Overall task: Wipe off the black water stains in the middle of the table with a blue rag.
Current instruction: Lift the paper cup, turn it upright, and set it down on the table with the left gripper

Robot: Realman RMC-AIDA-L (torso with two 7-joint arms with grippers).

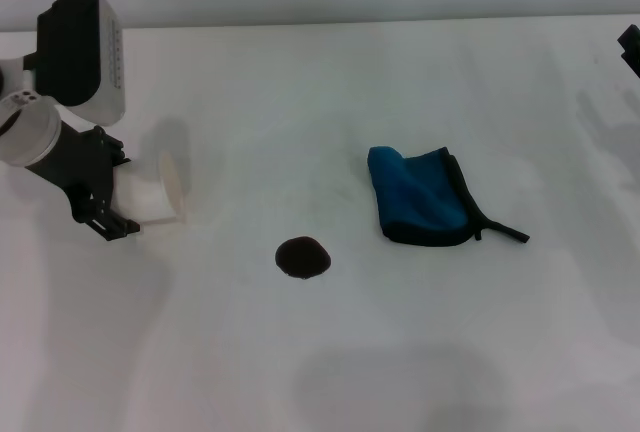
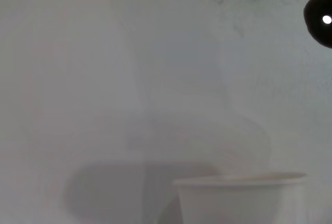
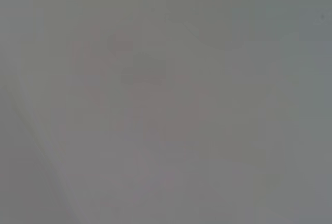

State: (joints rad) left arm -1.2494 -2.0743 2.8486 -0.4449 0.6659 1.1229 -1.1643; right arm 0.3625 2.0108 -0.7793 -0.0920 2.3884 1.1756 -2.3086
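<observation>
The black water stain is a small roundish dark blotch on the white table, near its middle. The blue rag lies folded to the right of the stain, apart from it, with its black strap pointing right. My left gripper is at the far left, shut on a translucent white cup that is tipped on its side with its mouth toward the stain. The cup's rim shows in the left wrist view. Only a black bit of my right gripper shows at the far right edge.
The table's far edge meets a pale wall. A dark shape sits at the edge of the left wrist view. The right wrist view shows only a blank pale surface.
</observation>
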